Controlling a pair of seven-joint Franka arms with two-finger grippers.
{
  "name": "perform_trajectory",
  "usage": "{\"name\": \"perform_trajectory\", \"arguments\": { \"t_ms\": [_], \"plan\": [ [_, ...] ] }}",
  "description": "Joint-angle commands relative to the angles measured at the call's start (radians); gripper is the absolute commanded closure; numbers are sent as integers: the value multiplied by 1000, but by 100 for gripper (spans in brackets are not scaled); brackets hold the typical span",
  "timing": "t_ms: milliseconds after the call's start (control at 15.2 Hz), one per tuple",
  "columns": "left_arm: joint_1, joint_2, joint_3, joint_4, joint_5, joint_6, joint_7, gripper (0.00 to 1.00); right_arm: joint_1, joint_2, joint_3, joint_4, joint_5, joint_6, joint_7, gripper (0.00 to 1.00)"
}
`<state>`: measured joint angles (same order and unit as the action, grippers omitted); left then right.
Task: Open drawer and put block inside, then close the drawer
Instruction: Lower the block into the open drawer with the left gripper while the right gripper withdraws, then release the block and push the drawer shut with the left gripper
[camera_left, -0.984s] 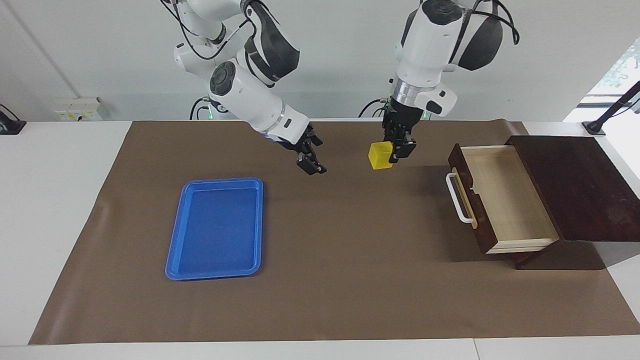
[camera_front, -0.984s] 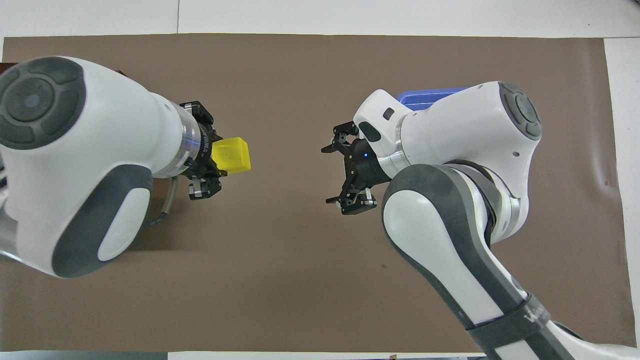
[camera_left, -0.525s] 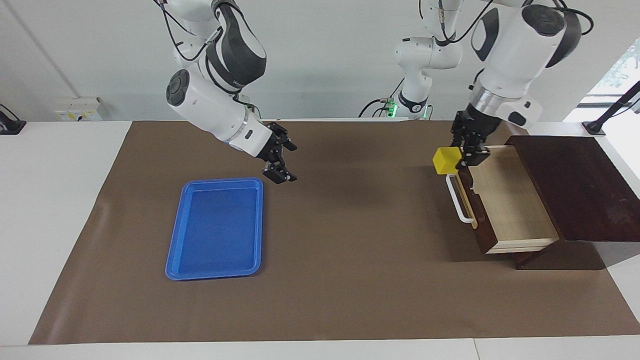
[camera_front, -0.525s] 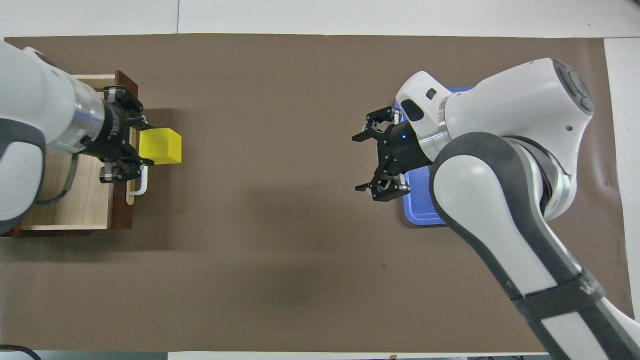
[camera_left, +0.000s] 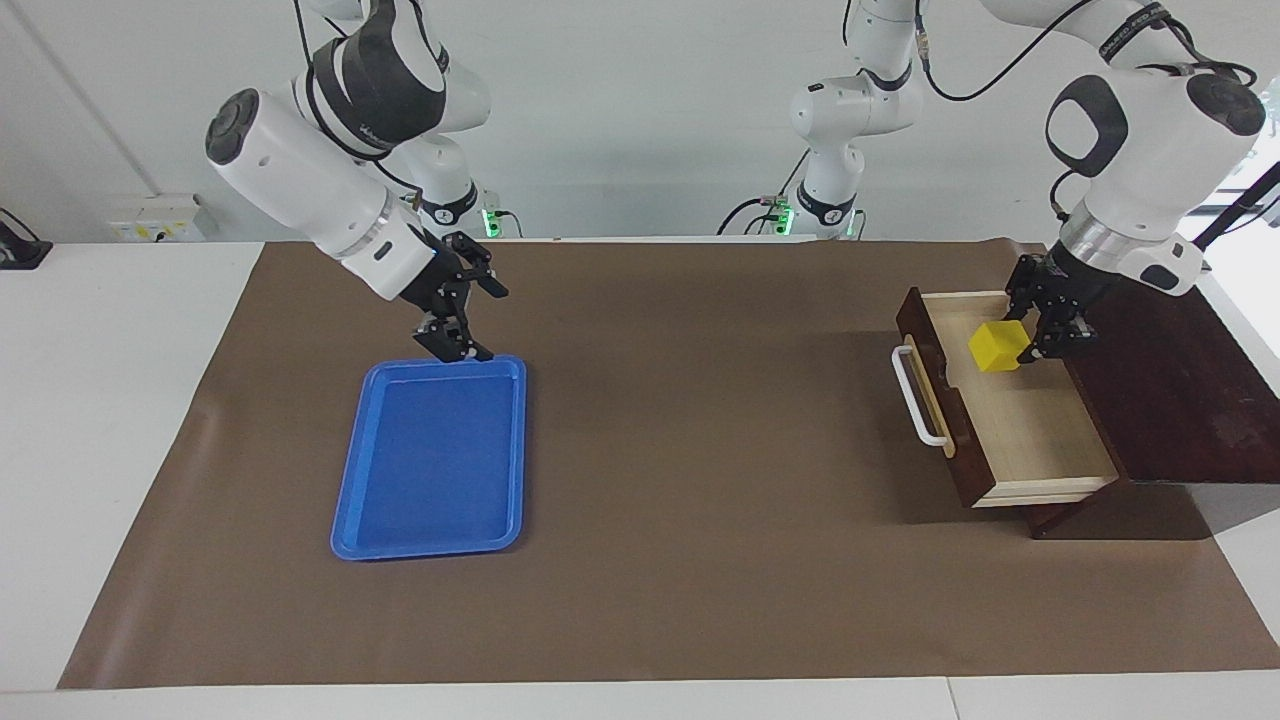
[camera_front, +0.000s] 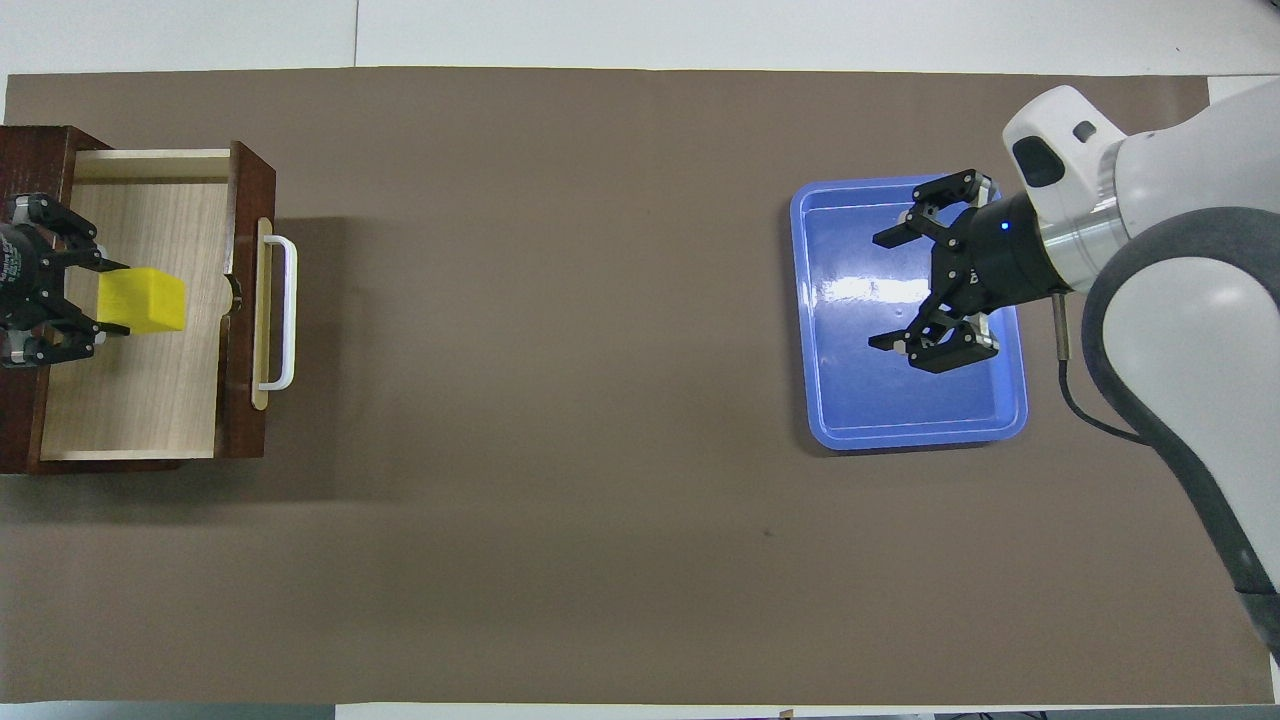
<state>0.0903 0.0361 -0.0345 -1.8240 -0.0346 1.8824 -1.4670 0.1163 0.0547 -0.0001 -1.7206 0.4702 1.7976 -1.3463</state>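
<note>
The dark brown drawer (camera_left: 1020, 420) (camera_front: 160, 400) stands pulled out of its cabinet (camera_left: 1160, 380) (camera_front: 30, 150) at the left arm's end of the table, white bar handle (camera_left: 915, 395) (camera_front: 285, 310) toward the table's middle. My left gripper (camera_left: 1022, 343) (camera_front: 113, 298) is shut on the yellow block (camera_left: 993, 347) (camera_front: 143, 301) and holds it over the drawer's pale wood interior. Whether the block touches the drawer's floor I cannot tell. My right gripper (camera_left: 478, 325) (camera_front: 880, 292) hangs open and empty over the blue tray.
A flat blue tray (camera_left: 430, 470) (camera_front: 860, 400) lies on the brown mat (camera_left: 700, 450) (camera_front: 560, 400) toward the right arm's end of the table. The mat covers most of the white table.
My left gripper has carried the block from over the mat's middle, past the drawer front, to over the open drawer. My right arm has swung back over the blue tray, still open.
</note>
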Motion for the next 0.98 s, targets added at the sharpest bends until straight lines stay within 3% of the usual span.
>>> {"name": "perform_trajectory", "arguments": {
  "t_ms": [0, 328, 393, 525, 590, 656, 787, 918],
  "plan": [
    [28, -67, -10, -144, -2, 57, 27, 100, -27, -52, 11, -4, -85, -30, 87, 0],
    [74, -110, -11, -255, -1, 165, 83, 100, -82, -68, 9, 32, -154, -101, 244, 0],
    [69, -107, -11, -256, -1, 178, 85, 85, -92, -69, 9, 42, -166, -127, 316, 0],
    [57, -105, -15, -258, -1, 187, 79, 71, -101, -69, 9, 65, -195, -178, 456, 0],
    [42, -104, -13, -258, -1, 187, 86, 48, -102, -69, 9, 82, -220, -202, 522, 0],
    [39, -104, -13, -256, -1, 184, 86, 0, -110, -67, 9, 94, -238, -227, 577, 0],
    [40, -96, -11, -218, 1, 175, 83, 0, -125, -69, 9, 111, -266, -260, 671, 0],
    [39, -82, -13, -111, 2, 86, 79, 0, -138, -67, 9, 127, -310, -285, 757, 0]
  ]
}}
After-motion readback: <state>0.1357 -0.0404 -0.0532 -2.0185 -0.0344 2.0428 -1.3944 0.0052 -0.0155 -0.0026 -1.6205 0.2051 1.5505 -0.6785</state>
